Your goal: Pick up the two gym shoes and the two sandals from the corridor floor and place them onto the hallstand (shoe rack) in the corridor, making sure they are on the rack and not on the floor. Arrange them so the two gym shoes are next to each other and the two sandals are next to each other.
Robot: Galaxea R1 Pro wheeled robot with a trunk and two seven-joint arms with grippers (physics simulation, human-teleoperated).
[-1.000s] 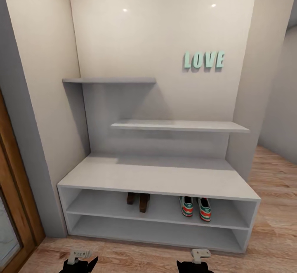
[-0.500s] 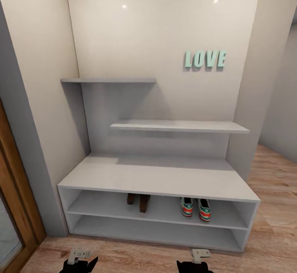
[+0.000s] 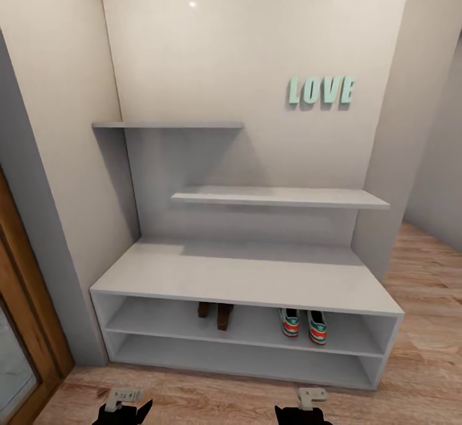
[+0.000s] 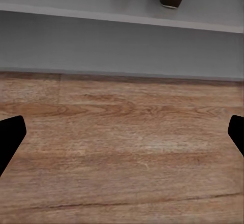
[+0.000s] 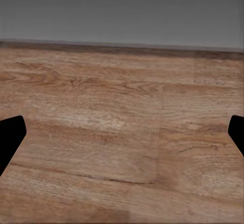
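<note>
A: Where are the shoes right now?

B: All four sit on the upper tier of the hallstand (image 3: 247, 284). The two sandals (image 3: 215, 313) stand side by side near the middle, heels facing out, and the two gym shoes (image 3: 303, 325) are paired just to their right, also heels out.

A: Why group them like that?

B: The task wants each pair kept together, and both pairs are off the corridor floor (image 3: 423, 322). Sandal next to sandal, sneaker next to sneaker, with a gap between the pairs so they read as separate sets. I'd judge the job essentially finished.

A: And the arms?

B: The left gripper (image 4: 122, 132) and right gripper (image 5: 122, 132) hang low in front of the unit. In each wrist view the dark fingertips sit at opposite edges with bare planks between them, so both sets of jaws are spread wide and carry nothing.

A: Anything else around?

B: Mint LOVE letters (image 3: 319, 90) on the wall, two staggered wall shelves (image 3: 276, 196), and a wooden door frame (image 3: 25, 296) at the left.
</note>
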